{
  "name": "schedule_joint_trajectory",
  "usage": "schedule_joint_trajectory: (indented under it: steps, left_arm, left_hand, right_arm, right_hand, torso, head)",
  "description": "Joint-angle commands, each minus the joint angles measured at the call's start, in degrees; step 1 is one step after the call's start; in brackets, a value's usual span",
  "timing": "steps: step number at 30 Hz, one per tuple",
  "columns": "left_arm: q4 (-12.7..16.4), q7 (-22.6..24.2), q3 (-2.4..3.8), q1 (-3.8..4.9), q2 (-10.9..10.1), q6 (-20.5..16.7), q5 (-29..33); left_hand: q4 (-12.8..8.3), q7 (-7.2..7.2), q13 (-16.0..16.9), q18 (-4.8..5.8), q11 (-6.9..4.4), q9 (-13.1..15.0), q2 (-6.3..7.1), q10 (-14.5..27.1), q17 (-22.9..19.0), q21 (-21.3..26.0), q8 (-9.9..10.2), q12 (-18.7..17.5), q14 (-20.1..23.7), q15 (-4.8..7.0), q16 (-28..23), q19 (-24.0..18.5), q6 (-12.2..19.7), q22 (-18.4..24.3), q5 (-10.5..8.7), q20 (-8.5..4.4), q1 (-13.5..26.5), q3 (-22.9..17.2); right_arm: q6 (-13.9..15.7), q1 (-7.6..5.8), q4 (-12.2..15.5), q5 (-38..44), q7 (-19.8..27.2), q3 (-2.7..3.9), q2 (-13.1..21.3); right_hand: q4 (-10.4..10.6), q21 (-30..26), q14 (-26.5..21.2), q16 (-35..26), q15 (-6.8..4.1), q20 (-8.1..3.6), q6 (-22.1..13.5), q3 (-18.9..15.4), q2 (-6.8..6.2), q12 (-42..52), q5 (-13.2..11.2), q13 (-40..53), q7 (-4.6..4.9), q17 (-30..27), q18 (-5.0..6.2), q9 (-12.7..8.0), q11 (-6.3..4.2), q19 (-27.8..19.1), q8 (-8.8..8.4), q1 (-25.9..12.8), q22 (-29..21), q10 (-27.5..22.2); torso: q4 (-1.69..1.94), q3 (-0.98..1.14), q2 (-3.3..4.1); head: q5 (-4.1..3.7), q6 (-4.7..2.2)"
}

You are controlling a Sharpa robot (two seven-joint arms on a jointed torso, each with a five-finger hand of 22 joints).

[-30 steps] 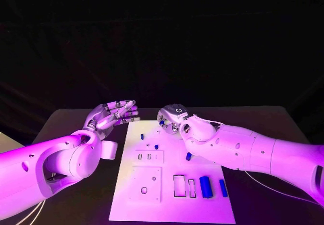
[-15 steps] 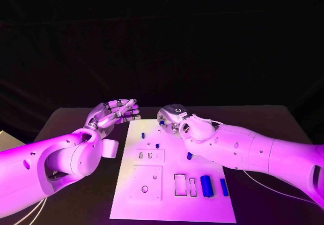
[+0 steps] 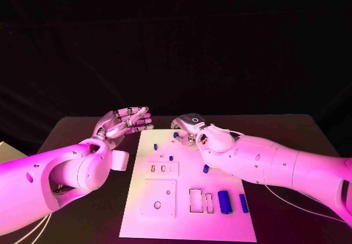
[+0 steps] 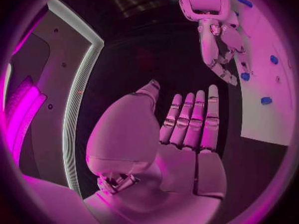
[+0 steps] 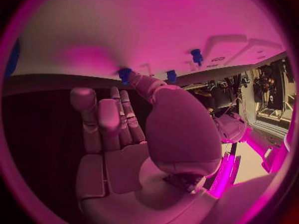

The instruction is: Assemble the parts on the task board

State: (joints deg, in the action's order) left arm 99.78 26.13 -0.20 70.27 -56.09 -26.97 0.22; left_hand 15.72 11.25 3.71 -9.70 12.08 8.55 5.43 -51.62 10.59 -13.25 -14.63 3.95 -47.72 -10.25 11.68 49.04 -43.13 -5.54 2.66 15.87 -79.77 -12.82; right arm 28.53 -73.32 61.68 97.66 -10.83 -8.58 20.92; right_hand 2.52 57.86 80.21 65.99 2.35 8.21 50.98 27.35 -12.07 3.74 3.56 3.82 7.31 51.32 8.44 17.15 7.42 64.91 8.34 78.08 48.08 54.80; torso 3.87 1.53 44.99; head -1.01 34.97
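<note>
i see the left robot hand (image 3: pixel 123 123) raised beside the task board (image 3: pixel 187 223), fingers apart, holding nothing; the right robot hand (image 3: pixel 189 130) touches a blue part (image 5: pixel 125 74) at the board's far end. i cannot tell whether it grips it.

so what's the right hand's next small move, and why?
Probably open its fingers further and move away from the small blue part at the board's far edge. The right hand sits right over it, with a fingertip at the part in the right wrist view, and no grip is visible. The left hand hovers open off the board.
</note>
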Motion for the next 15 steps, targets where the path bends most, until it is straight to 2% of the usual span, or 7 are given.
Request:
schedule_joint_trajectory:
  steps: [1, 2, 4, 6, 8, 12, 15]
  left_arm:
    - [0.0, 0.4, 0.06, 0.13, 0.0, 0.8, 0.1]
    - [-0.1, 0.4, 0.06, 0.13, 0.0, 0.8, 0.1]
    - [-0.2, 0.4, 0.05, 0.14, -0.1, 0.8, 0.1]
    - [-0.4, 0.5, 0.05, 0.14, -0.1, 0.8, 0.1]
    - [-0.7, 0.6, 0.05, 0.14, -0.2, 0.9, 0.2]
    - [-1.3, 0.7, 0.05, 0.14, -0.3, 1.0, 0.3]
    - [-1.7, 0.9, 0.04, 0.13, -0.3, 1.2, 0.4]
  left_hand:
    - [0.0, 3.33, -0.1, -0.71, 0.27, 0.0, -0.32, 0.1, 0.1, -0.2, 0.2, -0.3, 0.2, -0.11, -0.2, 0.5, 0.4, 0.1, 0.23, 0.05, -0.1, -0.3]
    - [0.0, 3.33, -0.1, -0.71, 0.27, 0.0, -0.32, 0.1, 0.1, -0.2, 0.2, -0.3, 0.2, -0.11, -0.2, 0.5, 0.4, 0.1, 0.23, 0.05, -0.1, -0.3]
    - [0.0, 3.34, 0.0, -0.71, 0.27, 0.0, -0.34, 0.1, 0.1, -0.2, 0.3, -0.3, 0.2, -0.12, -0.3, 0.5, 0.3, 0.1, 0.23, 0.05, -0.1, -0.3]
    - [0.0, 3.34, 0.0, -0.71, 0.27, 0.0, -0.34, 0.1, 0.1, -0.2, 0.3, -0.3, 0.2, -0.12, -0.3, 0.5, 0.3, 0.1, 0.23, 0.05, -0.1, -0.3]
    - [0.0, 3.34, 0.0, -0.71, 0.27, 0.0, -0.34, 0.1, 0.1, -0.2, 0.3, -0.3, 0.2, -0.12, -0.3, 0.5, 0.3, 0.1, 0.23, 0.05, -0.1, -0.3]
    - [0.0, 3.33, 0.0, -0.71, 0.27, 0.0, -0.35, 0.1, 0.1, -0.2, 0.2, -0.3, 0.2, -0.12, -0.3, 0.5, 0.1, 0.1, 0.23, 0.05, -0.1, -0.3]
    - [0.0, 3.33, 0.0, -0.71, 0.26, 0.0, -0.34, 0.0, 0.1, -0.2, 0.2, -0.2, 0.2, -0.11, -0.3, 0.5, 0.0, 0.1, 0.23, 0.05, -0.1, -0.3]
  right_arm:
    - [0.3, -0.01, 0.7, -0.5, 1.1, -0.01, 0.5]
    - [0.4, -0.01, 1.1, -0.6, 1.1, -0.01, 0.7]
    - [0.7, -0.03, 2.7, -0.8, 1.0, 0.00, 1.9]
    - [1.1, -0.11, 4.9, -1.2, 0.9, 0.08, 3.7]
    - [1.6, -0.28, 7.7, -2.0, 0.8, 0.28, 6.0]
    - [3.0, -1.08, 13.5, -6.2, 1.0, 0.89, 11.5]
    - [3.6, -1.83, 16.8, -10.4, 1.5, 1.17, 15.3]
  right_hand:
    - [1.6, -2.3, -0.4, -1.4, 0.05, 0.09, -0.9, -3.6, 0.32, 0.1, 0.0, 0.1, 0.14, -1.7, 0.52, -0.4, 0.14, -0.4, -0.96, 2.0, -1.9, -0.9]
    - [2.4, -3.3, -0.6, -1.9, 0.02, 0.08, -1.1, -4.8, 0.32, 0.1, 0.0, 0.1, 0.94, -2.4, 0.63, -0.5, 0.13, -0.6, -1.27, 2.8, -2.7, -0.9]
    - [3.2, -4.0, -0.7, -2.3, 0.04, 0.06, -1.1, -5.7, 0.25, 0.1, 0.0, 0.1, 0.26, -2.9, 0.72, -0.5, 0.12, -0.7, -1.43, 3.4, -3.3, -0.9]
    - [4.2, -4.2, -0.6, -2.3, -0.02, 0.00, -0.8, -6.4, 0.29, 0.3, 0.1, 0.1, 0.82, -2.9, 0.69, -0.5, 0.04, -0.3, -1.46, 4.0, -3.2, -0.7]
    - [4.8, -3.6, -0.1, -1.8, -0.15, -0.10, -0.6, -6.6, 0.38, 0.5, 0.0, 0.2, 0.76, -2.3, 0.51, -0.5, -0.12, 0.5, -1.48, 4.4, -2.3, -0.1]
    - [6.2, -1.8, 1.2, -0.5, -0.93, -0.78, 0.7, -5.6, 0.36, 1.7, 0.0, 0.7, 2.20, -0.5, 0.00, -0.5, -1.04, 3.0, -1.29, 4.8, 0.4, 3.6]
    - [6.8, -0.4, 1.8, 0.4, -1.12, -1.00, 1.5, -4.6, 0.02, 2.5, -0.1, 1.2, 2.47, 0.9, -0.40, -0.4, -1.25, 4.2, -1.11, 4.4, 2.3, 6.2]
  torso:
    - [0.03, 0.03, -0.03]
    - [0.01, 0.03, -0.05]
    - [-0.03, 0.04, -0.07]
    - [-0.15, 0.09, -0.17]
    - [-0.32, 0.14, -0.28]
    - [-1.12, 0.30, -0.83]
    - [-1.80, 0.37, -1.24]
  head:
    - [0.07, -0.01]
    - [0.09, 0.00]
    - [0.16, 0.05]
    - [0.39, 0.06]
    - [0.59, 0.02]
    - [1.07, -0.08]
    - [1.30, -0.05]
